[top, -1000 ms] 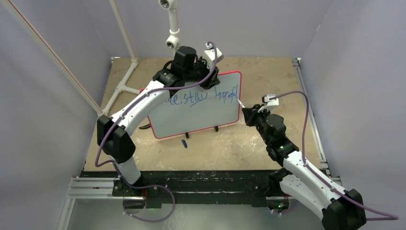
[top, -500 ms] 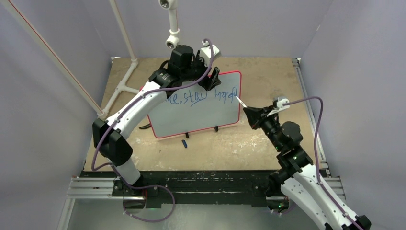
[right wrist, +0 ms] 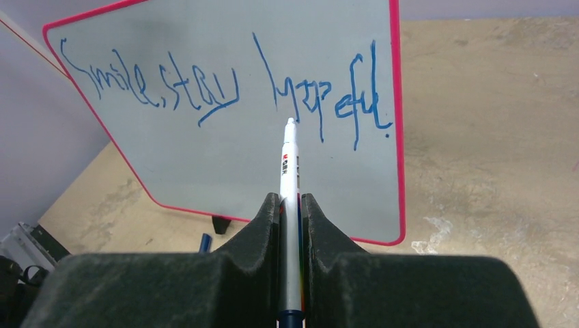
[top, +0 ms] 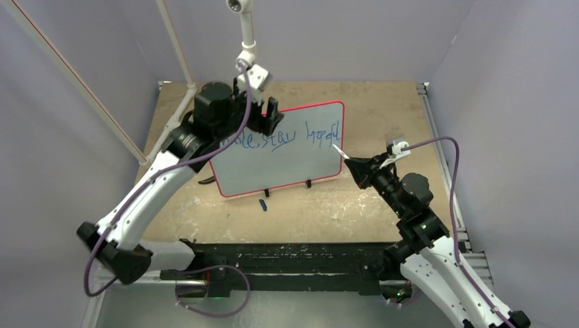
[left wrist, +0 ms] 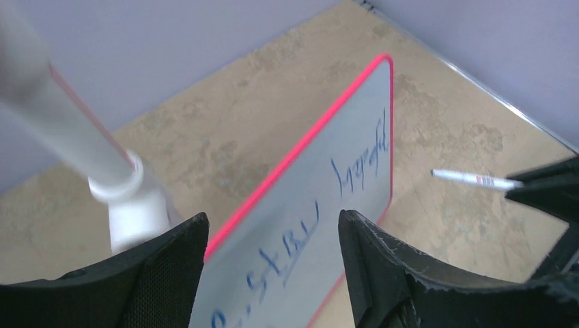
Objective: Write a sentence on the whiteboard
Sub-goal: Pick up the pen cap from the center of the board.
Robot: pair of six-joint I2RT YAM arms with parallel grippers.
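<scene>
Whiteboard [top: 287, 164] upright on scuffed plywood table [top: 382, 109], lilac walls [top: 355, 41].

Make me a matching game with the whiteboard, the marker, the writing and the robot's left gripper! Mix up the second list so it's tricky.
Things:
1. whiteboard
2. marker
3. sentence
4. left gripper

Descriptions:
A. blue, with one word underlined
B. open, holding nothing
C. pinched in the right gripper, tip pointing toward the board
D. propped up, with a thin red frame

Right pairs: 1-D, 2-C, 3-A, 4-B.
</scene>
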